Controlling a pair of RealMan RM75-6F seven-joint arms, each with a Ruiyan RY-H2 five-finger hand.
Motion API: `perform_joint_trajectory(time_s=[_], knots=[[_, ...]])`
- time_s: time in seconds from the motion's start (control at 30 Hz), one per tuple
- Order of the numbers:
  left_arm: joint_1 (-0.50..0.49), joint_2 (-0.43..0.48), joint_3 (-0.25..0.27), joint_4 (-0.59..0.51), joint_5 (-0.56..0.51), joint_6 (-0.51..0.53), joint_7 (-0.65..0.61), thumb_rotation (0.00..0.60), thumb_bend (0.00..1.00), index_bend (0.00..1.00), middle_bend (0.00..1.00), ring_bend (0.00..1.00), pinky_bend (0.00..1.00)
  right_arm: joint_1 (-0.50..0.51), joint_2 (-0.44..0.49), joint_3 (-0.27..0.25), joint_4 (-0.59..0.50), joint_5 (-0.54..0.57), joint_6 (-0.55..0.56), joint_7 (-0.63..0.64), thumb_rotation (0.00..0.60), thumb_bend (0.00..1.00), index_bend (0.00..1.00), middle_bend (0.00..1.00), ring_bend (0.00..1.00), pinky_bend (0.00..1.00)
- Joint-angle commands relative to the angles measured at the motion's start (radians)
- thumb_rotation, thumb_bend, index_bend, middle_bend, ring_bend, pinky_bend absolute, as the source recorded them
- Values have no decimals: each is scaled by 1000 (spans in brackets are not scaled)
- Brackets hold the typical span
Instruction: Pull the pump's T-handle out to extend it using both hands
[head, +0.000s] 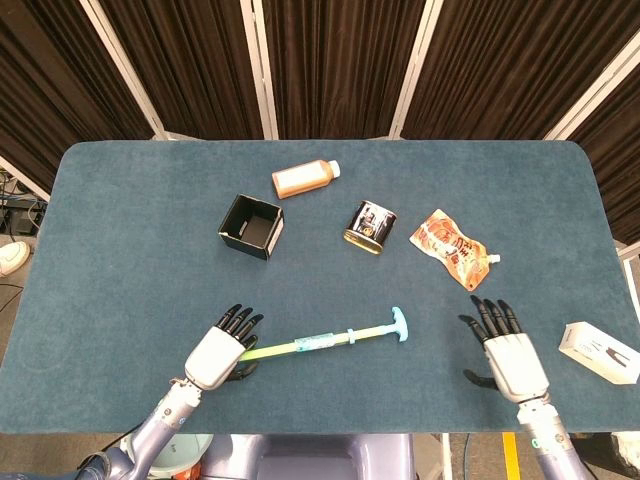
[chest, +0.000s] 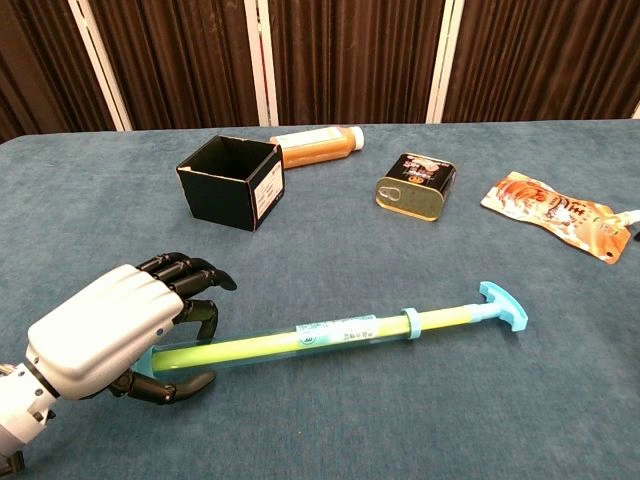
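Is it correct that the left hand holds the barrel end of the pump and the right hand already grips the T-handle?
Not quite. The left hand does hold the barrel end of the pump, but the right hand does not grip the T-handle. The head view shows it open, fingers spread, over the table well to the right of the T-handle and apart from it.

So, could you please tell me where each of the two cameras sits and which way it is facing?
Head view: high above the near edge, looking steeply down on the table; shows the left robot hand gripping the pump and the open right robot hand.
Chest view: low at the near edge, looking across the table toward the curtains; shows only the left robot hand.
Shared: pump, T-handle, black box, bottle, can, pouch.
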Motion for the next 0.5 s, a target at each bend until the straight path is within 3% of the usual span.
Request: perform_joint_trajectory(time_s=[0.03,0.27,0.5], knots=[[-6,1,3,-4,3,-4,-6,600,497,616,193,129,154,7,-18,-9,-12,-20,-5,-19,600,98,249,28,0,0],[-17,-6,14,-3,9,-12,-33,600,497,620,194,129,155,37,-93,5,-40,-30,-33,-81,600,192,334,39,0,0],[-14,-16,41,0,26,1,-70,600,497,622,196,129,155,89,-147,33,-41,-14,-98,-66,600,217,340,31,0,0]])
